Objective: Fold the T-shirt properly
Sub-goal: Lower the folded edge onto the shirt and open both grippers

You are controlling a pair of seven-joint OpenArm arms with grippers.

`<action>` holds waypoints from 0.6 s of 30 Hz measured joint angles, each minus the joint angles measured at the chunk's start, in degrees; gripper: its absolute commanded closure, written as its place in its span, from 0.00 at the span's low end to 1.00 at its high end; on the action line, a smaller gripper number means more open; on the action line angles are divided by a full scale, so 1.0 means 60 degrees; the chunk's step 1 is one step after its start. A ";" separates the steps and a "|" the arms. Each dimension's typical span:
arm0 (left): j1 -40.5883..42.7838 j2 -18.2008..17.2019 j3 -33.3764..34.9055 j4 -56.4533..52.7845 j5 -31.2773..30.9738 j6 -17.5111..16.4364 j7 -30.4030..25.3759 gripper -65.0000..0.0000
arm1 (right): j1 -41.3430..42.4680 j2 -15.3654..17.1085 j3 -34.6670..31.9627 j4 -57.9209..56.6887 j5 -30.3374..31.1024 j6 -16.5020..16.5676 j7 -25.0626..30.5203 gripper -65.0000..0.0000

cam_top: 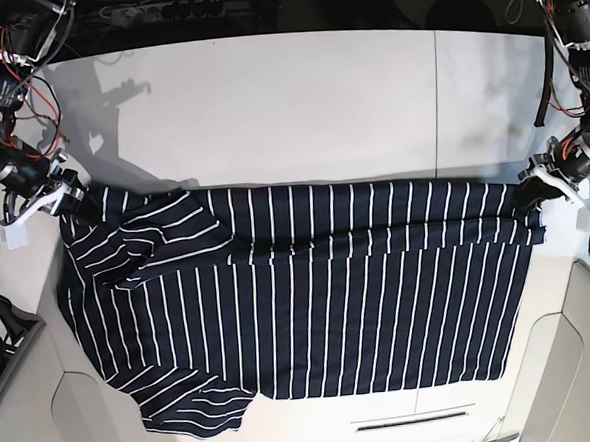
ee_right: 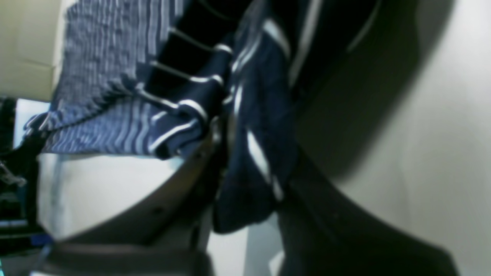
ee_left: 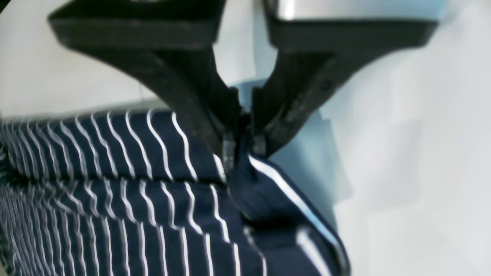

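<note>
The T-shirt (cam_top: 299,291) lay spread across the front half of the white table (cam_top: 268,112), navy with thin white stripes, its body stretched wide between the two arms and its lower edge close to the table's front edge. Along the top ran a doubled band of cloth where the upper edge was folded over. A sleeve bunched in slanted folds at the end near the right arm, and a second sleeve flap stuck out at the bottom corner on that side. The left gripper (ee_left: 244,147) was pinched narrow on a corner of the striped fabric, its fingers nearly meeting. The right gripper (ee_right: 245,153) likewise clamped a wad of the shirt between its dark fingers.
</note>
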 measured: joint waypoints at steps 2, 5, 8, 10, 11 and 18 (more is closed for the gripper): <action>0.0492 -0.0051 0.0007 0.0433 -0.0018 -0.0022 0.0095 1.00 | -0.0415 -0.0004 0.0018 0.0412 0.0000 -0.0025 0.0004 1.00; 0.1235 -0.0098 0.0007 0.0841 0.0040 -0.0018 0.0131 1.00 | -0.1016 -0.0011 0.0018 0.0940 0.0000 -0.0018 -0.0124 1.00; 0.1931 -0.0087 -0.0157 0.1359 -0.0062 -0.0018 0.0102 1.00 | -0.1559 0.0062 0.0015 0.1486 0.0186 -0.0004 -0.0084 1.00; 0.2543 -0.0095 -0.0426 0.1807 -0.0321 -0.0025 0.0095 1.00 | -0.1982 0.0168 0.0018 0.1803 0.0364 -0.0022 -0.0066 1.00; 0.2863 -0.0095 -0.0579 0.2036 -0.0331 -0.0025 0.0084 1.00 | -0.2200 0.0193 0.0018 0.1967 0.0386 -0.0004 -0.0106 1.00; 0.4816 -0.0153 -0.1450 0.3738 -0.0685 -0.0025 0.0302 1.00 | -0.3140 0.0189 0.0036 0.2594 0.0415 0.0015 -0.0426 1.00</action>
